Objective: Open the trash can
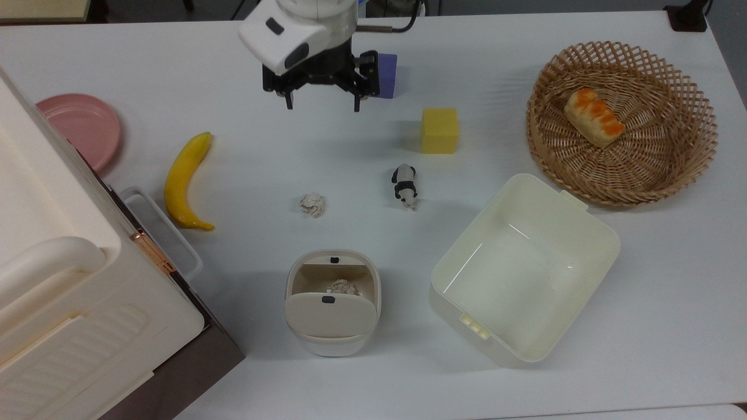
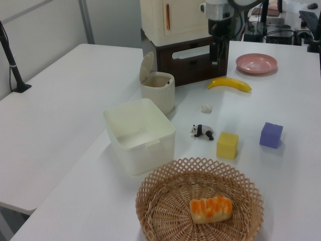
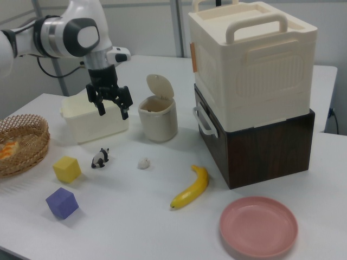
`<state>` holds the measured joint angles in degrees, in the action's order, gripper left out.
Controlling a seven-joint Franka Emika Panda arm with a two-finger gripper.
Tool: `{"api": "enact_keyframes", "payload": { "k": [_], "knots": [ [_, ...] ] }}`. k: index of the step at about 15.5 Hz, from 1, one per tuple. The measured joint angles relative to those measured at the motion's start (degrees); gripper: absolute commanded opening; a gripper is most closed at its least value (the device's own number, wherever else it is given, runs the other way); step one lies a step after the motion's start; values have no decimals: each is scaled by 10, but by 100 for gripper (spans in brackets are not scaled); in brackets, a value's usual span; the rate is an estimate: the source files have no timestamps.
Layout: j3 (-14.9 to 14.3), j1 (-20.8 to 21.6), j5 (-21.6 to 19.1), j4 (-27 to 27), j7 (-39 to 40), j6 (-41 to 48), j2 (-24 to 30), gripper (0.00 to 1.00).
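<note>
Claw (image 1: 323, 108) is seen with fingers apart, empty, above tabletop (image 1: 525, 385). Trash can (image 1: 332, 303) sits well apart from claw, toward top view's bottom; lid (image 3: 160, 85) already raised. Judged light, rigid plastic, easily tipped. Contact pt: black button (image 1: 334, 259) at rim, approx.

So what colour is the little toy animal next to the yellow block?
The toy animal is black and white, like a panda; clearest in the top view.

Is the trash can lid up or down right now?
Up: the trash can lid stands raised, and a crumpled wad shows inside.
</note>
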<state>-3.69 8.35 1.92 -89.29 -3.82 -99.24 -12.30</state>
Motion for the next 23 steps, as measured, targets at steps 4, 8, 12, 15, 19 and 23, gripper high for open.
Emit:
{"api": "enact_keyframes", "payload": {
  "k": [4, 8, 12, 15, 19, 23],
  "knots": [
    [0, 0, 0, 7, 15, -18, -27, 100],
    [-1, -1, 0, 21, 16, -26, -26, 100],
    [-3, -13, 0, 28, 22, 24, 19, 100],
    [-3, -15, 0, 24, 23, 45, 53, 100],
    [-3, -15, 0, 7, 23, 45, 72, 100],
    [-6, -15, 0, 0, 23, 45, 80, 100]
  ]
}}
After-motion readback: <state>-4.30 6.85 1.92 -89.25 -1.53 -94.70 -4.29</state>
